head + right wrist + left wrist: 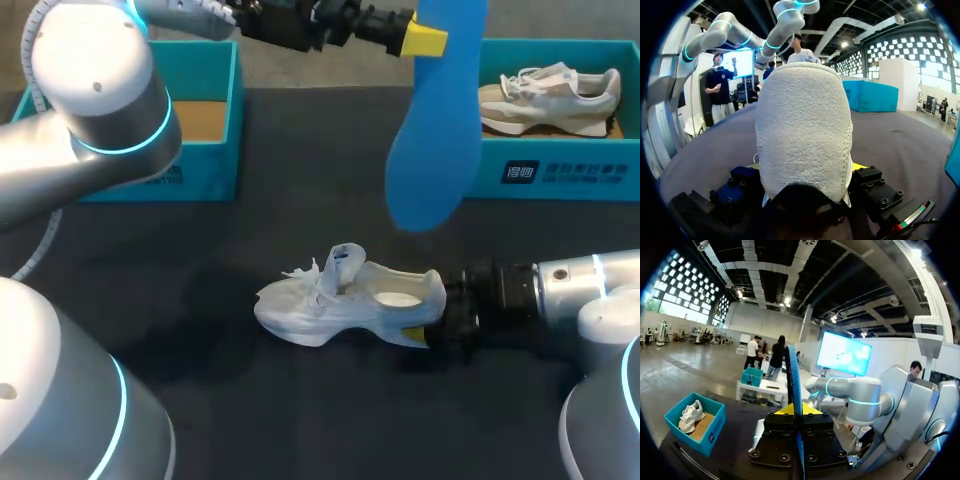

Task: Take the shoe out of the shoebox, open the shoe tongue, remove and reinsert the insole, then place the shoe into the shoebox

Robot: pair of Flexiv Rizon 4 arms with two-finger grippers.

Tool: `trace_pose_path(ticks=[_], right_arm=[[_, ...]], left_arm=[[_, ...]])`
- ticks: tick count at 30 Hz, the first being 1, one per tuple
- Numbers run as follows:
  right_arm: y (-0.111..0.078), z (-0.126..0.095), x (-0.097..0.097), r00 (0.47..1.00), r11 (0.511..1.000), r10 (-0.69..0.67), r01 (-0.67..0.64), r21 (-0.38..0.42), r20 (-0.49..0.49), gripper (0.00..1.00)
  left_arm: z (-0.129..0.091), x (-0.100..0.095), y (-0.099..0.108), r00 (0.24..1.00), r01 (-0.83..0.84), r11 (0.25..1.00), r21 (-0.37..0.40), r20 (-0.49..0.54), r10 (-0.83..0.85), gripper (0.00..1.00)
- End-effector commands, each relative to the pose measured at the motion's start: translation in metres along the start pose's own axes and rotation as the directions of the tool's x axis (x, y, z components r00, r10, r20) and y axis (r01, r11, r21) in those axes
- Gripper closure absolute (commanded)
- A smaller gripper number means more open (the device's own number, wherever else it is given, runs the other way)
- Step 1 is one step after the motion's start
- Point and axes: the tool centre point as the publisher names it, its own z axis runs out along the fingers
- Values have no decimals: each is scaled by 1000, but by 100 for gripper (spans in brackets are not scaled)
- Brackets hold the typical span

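Head view shows our left jaws high over the far side of the worktop [200,300], pressed flat on the upper end of the blue insole [435,130]. The insole hangs nearly upright with its broad toe end pointing down. Lower in this view lies the white shoe [340,305] on its sole, its long axis running across the worktop, toe toward our left and heel toward our right. Our right jaws pinch that heel, with one yellow tip showing under it. The tongue [345,262] stands lifted and the mouth [396,297] faces up, close below the insole's tip as this view has it.

We judge that the insole must lean toe-leftward and come down into the mouth, and the left arm is the one placed for that. Nothing stands between insole and shoe. One shoebox [205,150] sits well apart at far left. The second shoebox [560,172], holding another shoe [550,100], sits at far right.
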Motion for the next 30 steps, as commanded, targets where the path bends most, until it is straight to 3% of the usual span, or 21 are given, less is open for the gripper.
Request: trace_pose_path(ticks=[1, 8, 27, 30], right_arm=[[-1, 1, 0, 1000, 1000, 0, 0, 3, 1, 100], [-1, 1, 0, 1000, 1000, 0, 0, 3, 1, 100], [-1, 1, 0, 1000, 1000, 0, 0, 3, 1, 100], [-1, 1, 0, 1000, 1000, 0, 0, 3, 1, 100]], left_arm=[[-5, 19, -9, 999, 16, 1000, -7, 30, -16, 100], [-3, 37, -18, 990, 141, 990, 20, -34, -140, 100], [-3, 37, -18, 990, 141, 990, 20, -34, -140, 100], [0, 45, -25, 989, 137, 990, 29, -53, -136, 100]])
